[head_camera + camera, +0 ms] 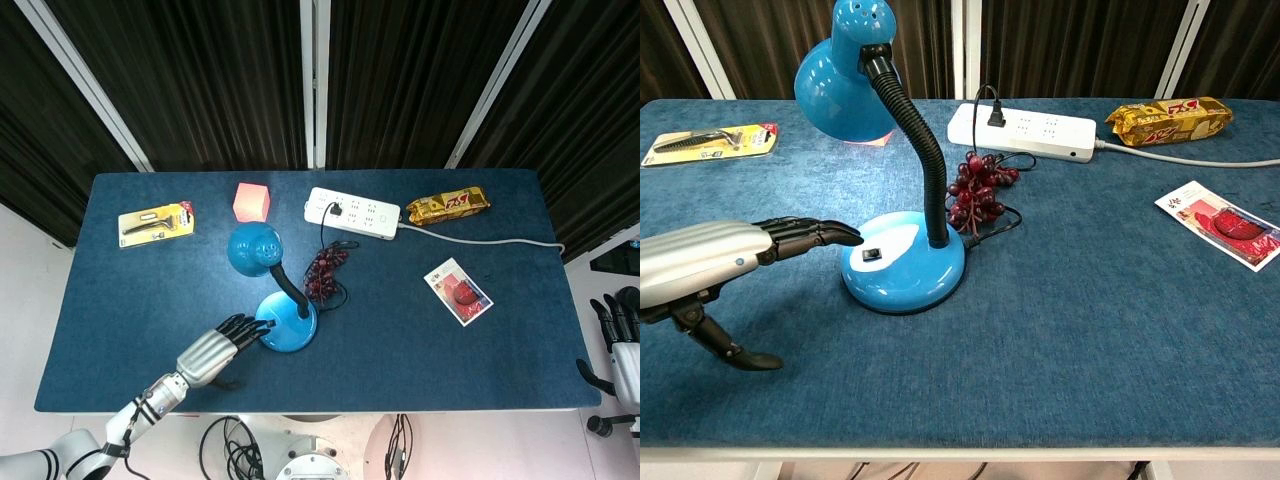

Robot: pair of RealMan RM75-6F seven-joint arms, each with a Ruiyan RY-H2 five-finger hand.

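Your left hand point(213, 351) reaches over the near left part of the table point(130, 300), fingers stretched out flat and apart, thumb hanging down, holding nothing. In the chest view the fingertips point(845, 236) hover just left of the lamp point(272, 290), close to the rim of its round blue base and near the small black switch point(872, 254) on top of that base; you cannot tell whether they touch the rim.

The lamp stands upright near the middle of the table. Its black bendy neck rises from the base and curves left and away to the blue shade point(845, 75), which points down. A bunch of dark red grapes point(325, 270) lies just beyond the base on the right side, with the lamp's black cord looping around it and running up to the white power strip point(353, 212) at the far edge, where the plug sits in a socket.

Your right hand point(620, 340) is off the table at the near right edge of the head view, well away from everything, fingers spread and empty.

Elsewhere on the table: a razor pack point(156, 222) far left, a pink cube point(251, 202) behind the lamp shade, a snack bag point(447, 205) far right, and a red-and-white card pack point(458, 291) toward the right.
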